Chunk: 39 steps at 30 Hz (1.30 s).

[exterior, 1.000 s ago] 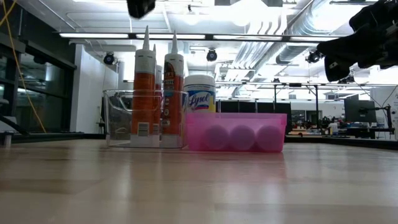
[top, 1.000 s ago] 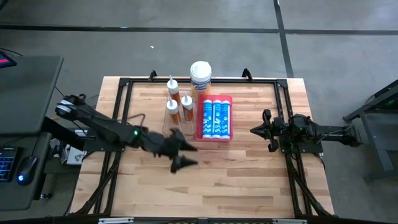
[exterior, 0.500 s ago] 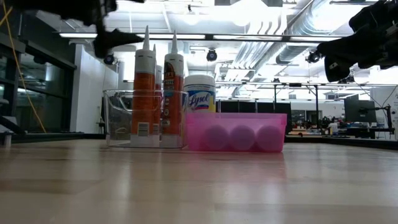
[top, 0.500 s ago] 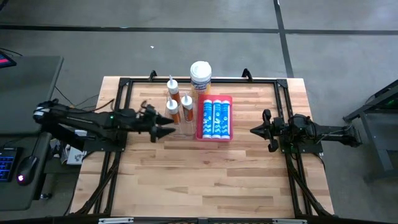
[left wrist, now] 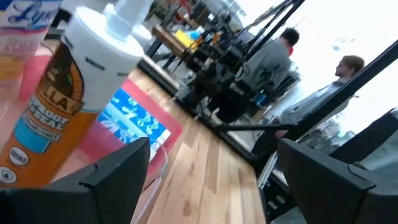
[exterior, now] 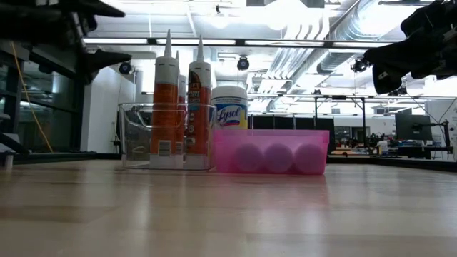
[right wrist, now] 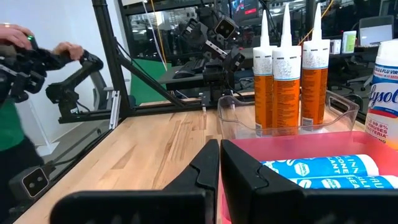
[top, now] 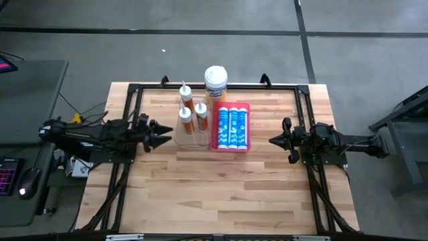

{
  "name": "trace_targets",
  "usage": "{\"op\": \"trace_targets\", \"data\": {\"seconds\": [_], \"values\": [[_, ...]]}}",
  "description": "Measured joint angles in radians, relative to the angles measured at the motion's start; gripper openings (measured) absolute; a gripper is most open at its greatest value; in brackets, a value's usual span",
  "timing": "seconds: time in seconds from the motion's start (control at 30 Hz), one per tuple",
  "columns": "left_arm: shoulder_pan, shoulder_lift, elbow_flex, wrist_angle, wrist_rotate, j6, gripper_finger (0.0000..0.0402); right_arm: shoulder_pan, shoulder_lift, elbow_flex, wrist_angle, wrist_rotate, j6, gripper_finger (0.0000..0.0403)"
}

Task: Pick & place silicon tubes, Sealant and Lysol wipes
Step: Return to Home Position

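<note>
While both arms hang clear of the goods, the job is judged nearly done on the bench (top: pixel 234 187). The pink container (top: pixel 249 127) is filled with three blue tubes (top: pixel 229 127) laid flat, the transparent container (top: pixel 190 139) with three upright orange cartridges (top: pixel 189 107). The Lysol wipes (top: pixel 215 79) are stood just behind both, in neither. The left gripper (top: pixel 164 134) is held wide and empty beside the transparent container; the right gripper (top: pixel 273 140) is pinched closed on nothing.

My left arm (top: pixel 100 136) has drawn back from the open counter (top: pixel 227 187) in front of the clear bin (top: pixel 191 142) toward the left edge. Its jaws have swung round and now sit just left of that bin, pointing at it.
</note>
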Motion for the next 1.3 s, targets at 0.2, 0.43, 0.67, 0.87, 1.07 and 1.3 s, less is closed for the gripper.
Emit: {"op": "trace_targets", "data": {"seconds": [0.2, 0.43, 0.67, 0.87, 1.07, 1.3], "values": [[0.0, -0.153, -0.057, -0.021, -0.001, 0.0, 0.0346, 0.0, 0.0, 0.0, 0.0, 0.0, 0.0, 0.0012], [-0.042, -0.296, -0.089, -0.043, 0.028, 0.0, 0.0346, 0.0, 0.0, 0.0, 0.0, 0.0, 0.0, 0.0012], [-0.097, -0.313, -0.098, -0.049, 0.029, 0.0, 0.0346, 0.0, 0.0, 0.0, 0.0, 0.0, 0.0, 0.0012], [-0.097, -0.313, -0.138, -0.057, 0.029, 0.0, 0.0346, 0.0, 0.0, 0.0, -0.001, 0.0, 0.0, 0.0012], [-0.057, -0.312, -0.189, -0.06, 0.028, 0.0, 0.0346, 0.0, 0.0, 0.0, -0.002, 0.001, 0.0, 0.0012], [0.041, -0.313, -0.195, -0.065, 0.028, 0.0, 0.0346, 0.0, 0.0, 0.0, -0.002, 0.0, 0.0, 0.0012]]}}
